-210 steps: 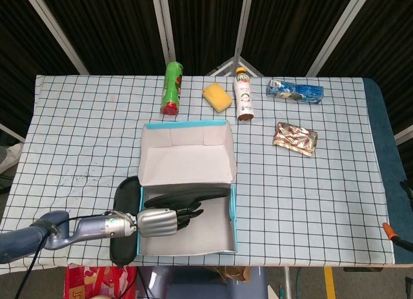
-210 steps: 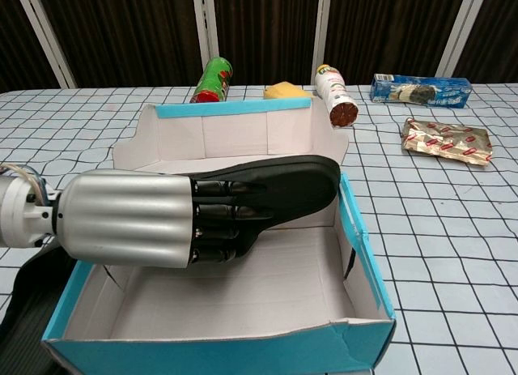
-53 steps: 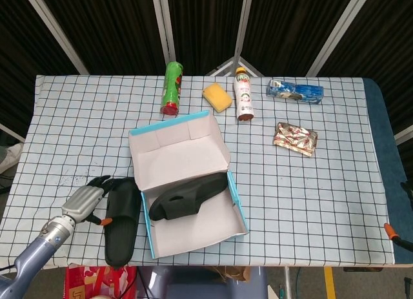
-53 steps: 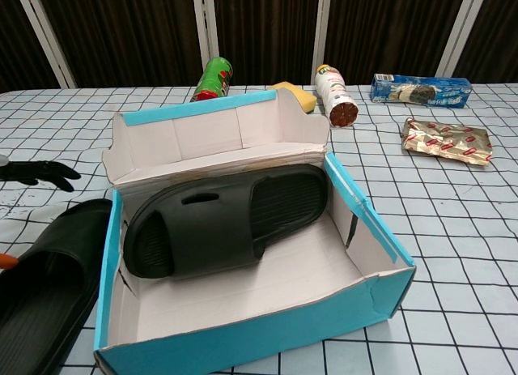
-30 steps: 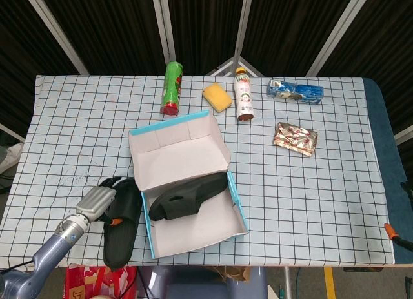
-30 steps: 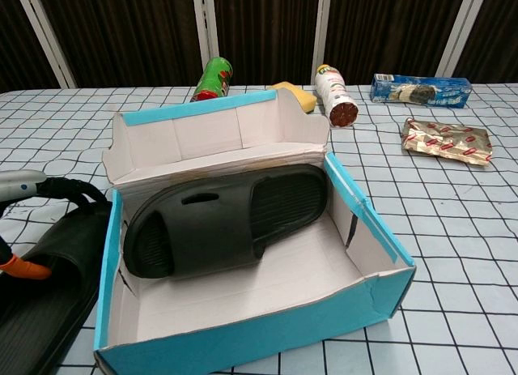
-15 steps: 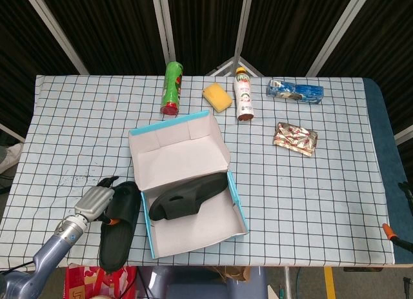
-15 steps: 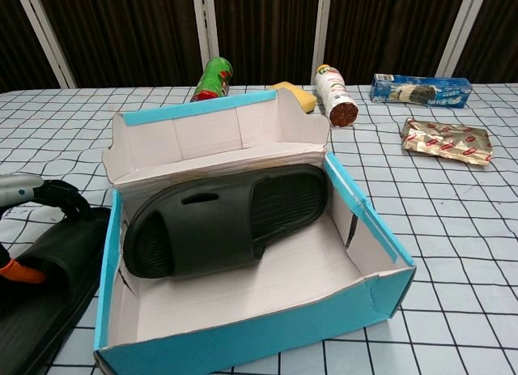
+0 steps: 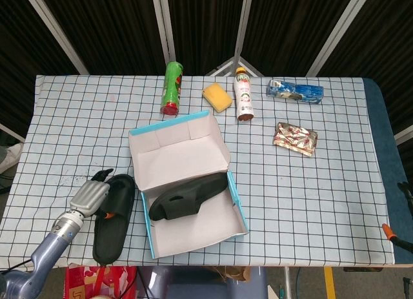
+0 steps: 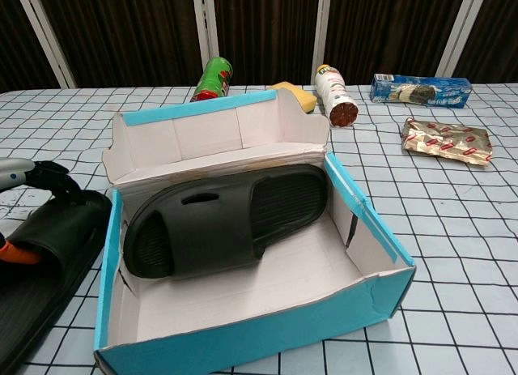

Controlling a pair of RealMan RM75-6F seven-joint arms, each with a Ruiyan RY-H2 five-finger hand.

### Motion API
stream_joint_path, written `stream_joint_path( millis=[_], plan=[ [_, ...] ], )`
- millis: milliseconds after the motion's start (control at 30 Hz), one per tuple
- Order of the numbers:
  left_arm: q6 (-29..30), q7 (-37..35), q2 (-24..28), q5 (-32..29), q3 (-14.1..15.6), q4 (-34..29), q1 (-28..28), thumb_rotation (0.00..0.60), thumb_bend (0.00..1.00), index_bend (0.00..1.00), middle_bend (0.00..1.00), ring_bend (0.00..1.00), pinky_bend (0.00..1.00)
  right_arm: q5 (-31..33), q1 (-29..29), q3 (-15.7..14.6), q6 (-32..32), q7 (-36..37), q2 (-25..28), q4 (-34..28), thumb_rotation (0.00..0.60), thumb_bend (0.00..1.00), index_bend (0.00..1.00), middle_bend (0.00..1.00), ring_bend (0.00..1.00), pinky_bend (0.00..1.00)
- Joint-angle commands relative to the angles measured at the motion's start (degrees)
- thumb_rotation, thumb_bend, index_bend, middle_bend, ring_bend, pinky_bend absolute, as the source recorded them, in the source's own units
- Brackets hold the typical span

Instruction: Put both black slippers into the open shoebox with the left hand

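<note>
Here the left hand point(image 9: 89, 197) grips the second black slipper point(image 9: 112, 218) by its strap end, on the table point(image 9: 310, 183). Just to the hand's right, the open shoebox point(image 9: 187, 189) holds the first black slipper point(image 9: 187, 195).

The checked table point(image 9: 310, 183) holds a shoebox point(image 9: 193, 234) in the middle, a slipper point(image 9: 111, 221) at 8 o'clock.

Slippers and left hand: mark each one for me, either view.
slipper in the shoebox point(image 10: 218, 221), chest view, on its strap.
slipper on the table point(image 9: 111, 220), head view, on the middle of its footbed.
left hand point(image 9: 89, 197), head view, on its silver back.
</note>
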Motion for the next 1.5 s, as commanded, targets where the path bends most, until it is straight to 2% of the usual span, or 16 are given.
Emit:
stream_joint_path(
  millis=[33, 200, 300, 400, 500, 633, 700, 767, 933, 1033, 1167, 1333, 1433, 1500],
  plan=[
    [1.5, 0.1, 2.4, 0.8, -0.2, -1.7, 0.6, 0.6, 0.31, 0.56, 0.54, 0.03, 0.07, -0.1, 0.0, -0.1, -0.1, 0.0, 0.0, -0.1, 0.6, 0.31, 0.1, 0.1, 0.13, 0.04],
    [5.7, 1.1, 11.2, 4.4, 1.3, -8.3, 2.8, 0.6, 0.32, 0.57, 0.54, 0.04, 0.07, -0.1, -0.1, 0.0, 0.2, 0.2, 0.1, -0.2, 0.6, 0.31, 0.1, 0.1, 0.13, 0.04],
    [8.4, 1.7, 19.1, 9.1, 3.0, -12.8, 4.1, 0.6, 0.34, 0.57, 0.53, 0.04, 0.07, -0.4, -0.1, -0.1, 0.5, 0.3, 0.2, -0.4, 0.6, 0.31, 0.1, 0.1, 0.13, 0.04],
    [13.2, 5.4, 26.3, 15.2, 3.4, -14.3, 5.0, 0.6, 0.37, 0.57, 0.52, 0.04, 0.07, -0.7, -0.3, -0.1, 1.0, 0.5, 0.4, -0.7, 0.6, 0.31, 0.1, 0.1, 0.13, 0.04],
    [19.4, 10.7, 31.5, 20.5, 1.6, -16.0, 5.6, 0.6, 0.4, 0.58, 0.52, 0.04, 0.07, -1.1, -0.6, -0.2, 1.7, 0.9, 0.6, -0.9, 0.6, 0.31, 0.1, 0.1, 0.13, 0.04],
    [24.6, 20.4, 35.9, 26.7, -3.5, -19.4, 3.4, 0.6, 0.41, 0.58, 0.51, 0.04, 0.07, -1.2, -0.9, -0.3, 2.2, 1.6, 0.8, -0.8, 0.6, 0.31, 0.1, 0.1, 0.13, 0.04],
    [23.5, 25.6, 37.2, 29.6, -6.2, -21.6, 0.7, 0.6, 0.41, 0.58, 0.51, 0.04, 0.07, -1.3, -1.0, -0.3, 2.2, 2.0, 0.9, -0.7, 0.6, 0.31, 0.1, 0.1, 0.13, 0.04],
    [19.7, 30.3, 37.7, 31.6, -8.5, -24.1, -2.8, 0.6, 0.41, 0.58, 0.51, 0.04, 0.07, -1.4, -1.1, -0.3, 2.5, 2.5, 0.9, -0.6, 0.6, 0.31, 0.1, 0.1, 0.13, 0.04],
    [6.2, 41.2, 35.4, 30.7, -12.5, -29.2, -10.9, 0.6, 0.42, 0.58, 0.52, 0.04, 0.07, -1.3, -1.3, -0.2, 2.9, 4.0, 1.0, 0.2, 0.6, 0.31, 0.1, 0.1, 0.13, 0.04],
    [-2.4, 45.8, 30.4, 25.2, -14.4, -31.5, -15.9, 0.6, 0.42, 0.58, 0.52, 0.04, 0.07, -1.2, -1.4, -0.2, 2.9, 4.9, 1.1, 0.7, 0.6, 0.31, 0.1, 0.1, 0.13, 0.04],
    [-10.4, 52.7, 22.2, 16.3, -16.3, -31.1, -22.1, 0.6, 0.42, 0.58, 0.52, 0.04, 0.07, -1.1, -1.5, -0.2, 2.9, 5.7, 1.1, 1.3, 0.6, 0.31, 0.1, 0.1, 0.13, 0.04],
    [-14.6, 60.8, 13.6, 8.2, -16.1, -28.9, -27.6, 0.6, 0.42, 0.59, 0.52, 0.04, 0.07, -1.0, -1.4, -0.1, 2.8, 6.0, 1.0, 1.6, 0.6, 0.31, 0.1, 0.1, 0.13, 0.04],
    [-13.8, 65.8, 9.1, 3.5, -15.3, -28.0, -29.4, 0.6, 0.42, 0.59, 0.52, 0.04, 0.07, -1.0, -1.4, -0.1, 2.7, 6.1, 1.0, 1.7, 0.6, 0.31, 0.1, 0.1, 0.13, 0.04],
    [-13.2, 71.1, 4.8, -1.9, -13.7, -27.5, -31.5, 0.6, 0.42, 0.59, 0.52, 0.04, 0.07, -1.0, -1.5, -0.1, 2.9, 6.4, 1.1, 1.7, 0.6, 0.31, 0.1, 0.1, 0.13, 0.04]
  ],
)
